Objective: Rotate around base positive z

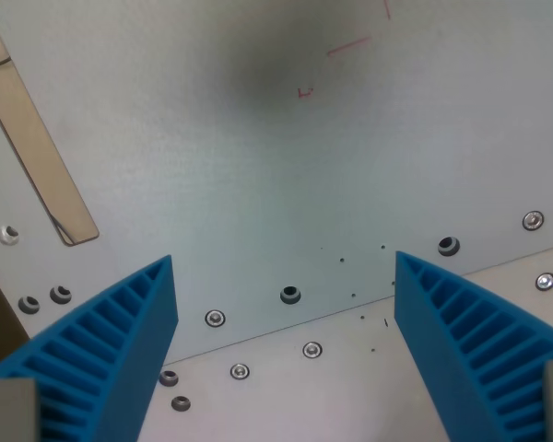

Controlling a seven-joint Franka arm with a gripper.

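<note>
Pale grey tabletop (258, 184) — screw-studded, tan strip (37, 157) at left.

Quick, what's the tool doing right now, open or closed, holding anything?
Tool: open, blue fingers spread wide apart, nothing between them, only the bare grey plate below.

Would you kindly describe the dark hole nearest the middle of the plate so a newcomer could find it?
Start at the seam crossing the grey plate between the blue fingers. Just above it, midway, sits the dark hole. Unlike the shiny screws beside it, it is black inside.
</note>
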